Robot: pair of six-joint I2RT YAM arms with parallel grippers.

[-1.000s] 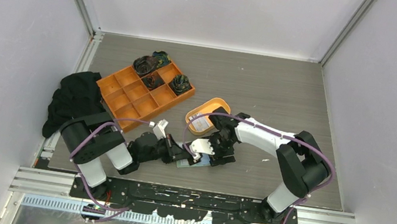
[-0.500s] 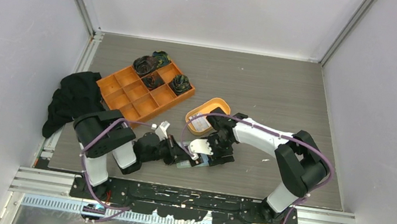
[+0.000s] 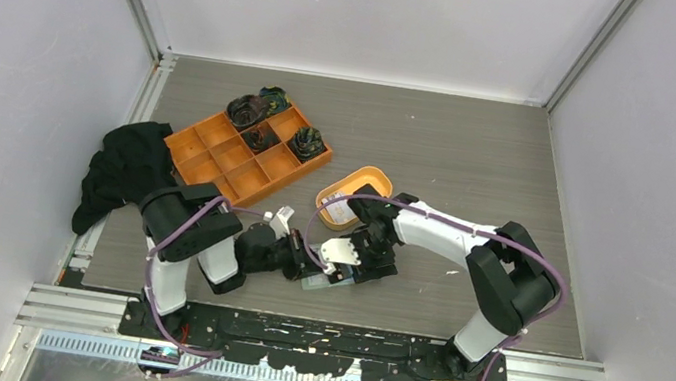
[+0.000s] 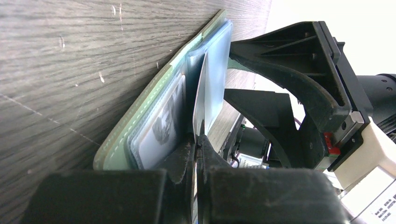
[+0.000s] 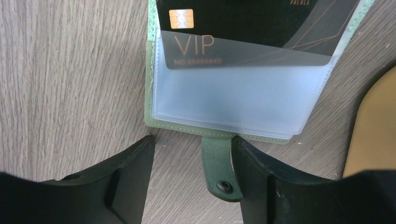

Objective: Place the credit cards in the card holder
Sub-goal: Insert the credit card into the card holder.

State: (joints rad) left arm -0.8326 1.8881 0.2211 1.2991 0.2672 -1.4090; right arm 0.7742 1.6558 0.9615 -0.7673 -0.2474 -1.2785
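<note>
Right wrist view shows the card holder (image 5: pixel 233 107) lying open and flat on the bench (image 5: pixel 70 70). A black card (image 5: pixel 261 23) with a gold chip and "VIP" lettering has its lower part inside the holder's clear pocket (image 5: pixel 224 74); the rest sticks out past it. The right hand (image 5: pixel 191 142) has its fingers spread wide apart, one on each side of the green closing tab (image 5: pixel 218 165), clamped on nothing. An oval orange dish (image 5: pixel 373 135) lies just right of the holder. From the left wrist, the left hand (image 4: pixel 198 149) is pressed together on the near edge of that black card, which is seen edge-on and runs into a bluish pocket. A pale card (image 4: pixel 161 130) with dark patches sits in the pocket beside it. From the top, the holder lies on the near middle of the bench between the two hands. A white card (image 3: pixel 341 211) lies in the dish, and an orange compartment tray (image 3: pixel 217 157) and a black cloth (image 3: pixel 125 169) lie to the far left.
</note>
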